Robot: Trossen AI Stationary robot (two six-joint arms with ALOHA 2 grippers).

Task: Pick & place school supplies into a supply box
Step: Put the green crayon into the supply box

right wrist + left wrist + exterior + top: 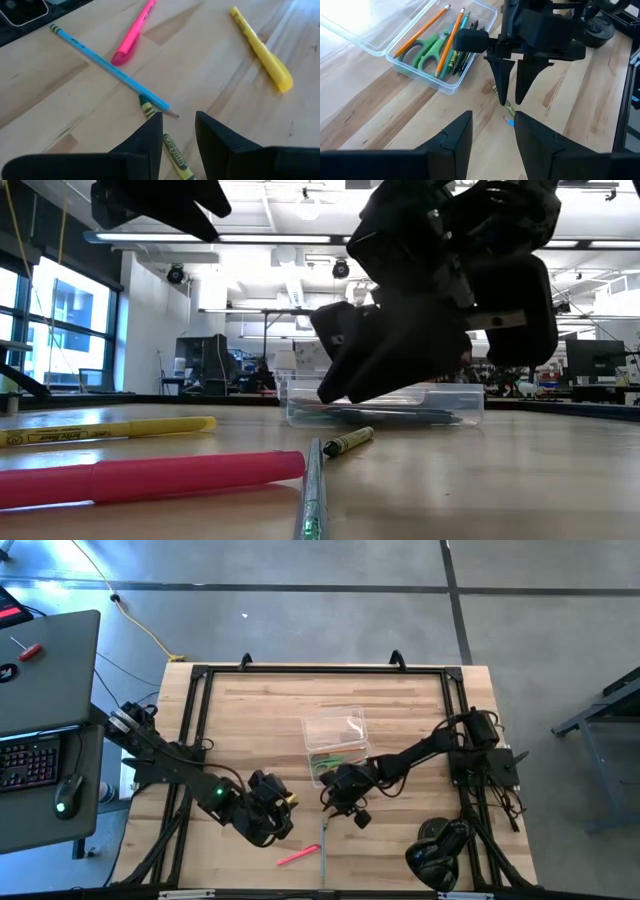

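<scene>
The clear supply box [335, 735] stands mid-table, holding green-handled scissors [422, 52], orange pencils [449, 42] and other pens. On the wood near it lie a yellow-green crayon [172, 150], a light blue pencil [107, 67], a pink pen [131, 35] and a yellow highlighter [262, 50]. My right gripper [177, 116] is open and low over the table, slanting down, with one finger on each side of the yellow-green crayon [507, 106] near its end. My left gripper [492, 117] hovers open above the table's near left, with nothing between its fingers.
A bulky black object [440, 850] sits at the near right corner. Black frame rails [195, 710] run along the table's edges. A laptop and keyboard [40, 670] stand on a side desk to the left. Bare wood lies at the table's far side behind the box.
</scene>
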